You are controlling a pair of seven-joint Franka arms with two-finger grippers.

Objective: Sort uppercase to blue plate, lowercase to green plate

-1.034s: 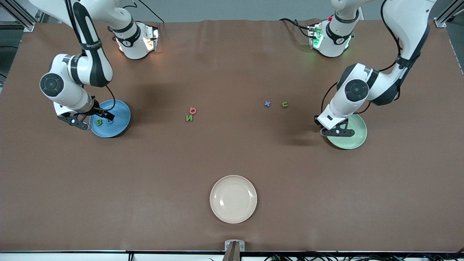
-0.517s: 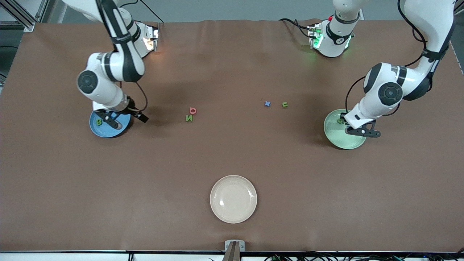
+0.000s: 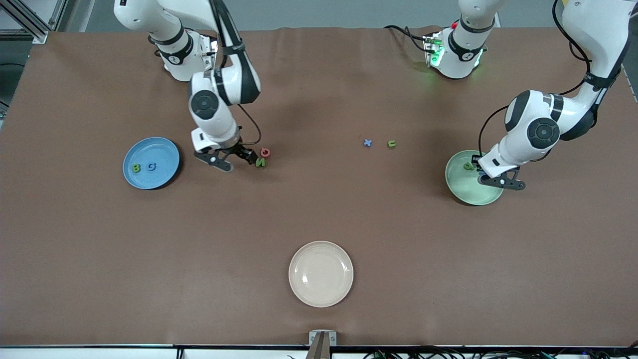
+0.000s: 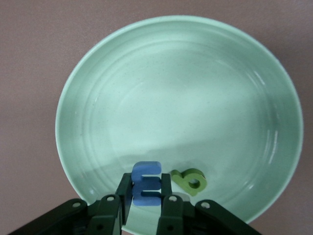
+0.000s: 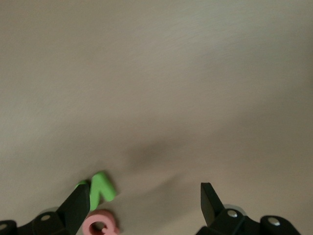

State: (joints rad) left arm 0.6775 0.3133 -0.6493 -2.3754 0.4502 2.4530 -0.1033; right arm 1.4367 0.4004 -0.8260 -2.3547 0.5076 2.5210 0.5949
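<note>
Blue m (image 4: 146,183) in left gripper (image 4: 145,203), seemingly over green plate (image 4: 98,78).

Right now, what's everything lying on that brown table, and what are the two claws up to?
blue plate: one, sky blue, toward the right arm's end.
green B and blue G: one each, in the blue plate.
green plate: one, pale mint, toward the left arm's end.
green p: one, in the green plate.
blue m: one, held over the green plate.
green N and red letter: one each, mid-table.
blue x and green u: one each, mid-table.
cream plate: one, nearest the camera.
right claw: open, beside the green N.
left claw: shut on the blue m.
</note>
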